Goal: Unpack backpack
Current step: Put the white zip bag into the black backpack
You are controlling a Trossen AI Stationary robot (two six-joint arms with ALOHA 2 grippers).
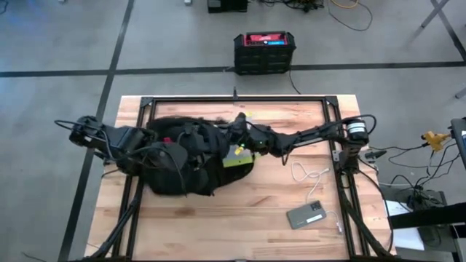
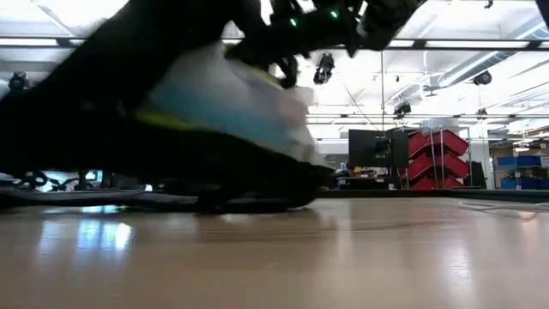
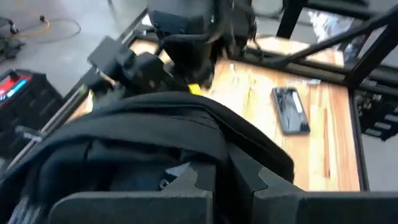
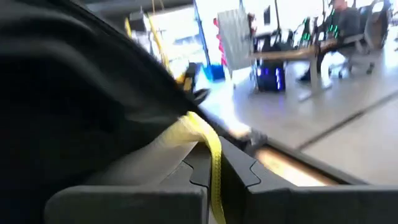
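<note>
- the backpack [image 1: 182, 164] lies on its side on the left half of the table [image 1: 277, 207], with both arms reaching into it; it is still bulky, so i judge the unpacking under way, not finished
- the left pincer [image 3: 227, 177] is pressed together on a black fold of the backpack fabric, seemingly holding the opening up
- the right pincer [image 4: 208, 168] pinches a pale item with a yellow edge [image 4: 202, 134], which sticks out of the backpack's mouth [image 1: 237, 156] but is not yet free of it
- farther off on the table lie a grey phone [image 1: 306, 215] and a white cable [image 1: 306, 175], well apart from the backpack; likely already out
- what is left inside is hidden; the item must still be drawn out and set down
</note>
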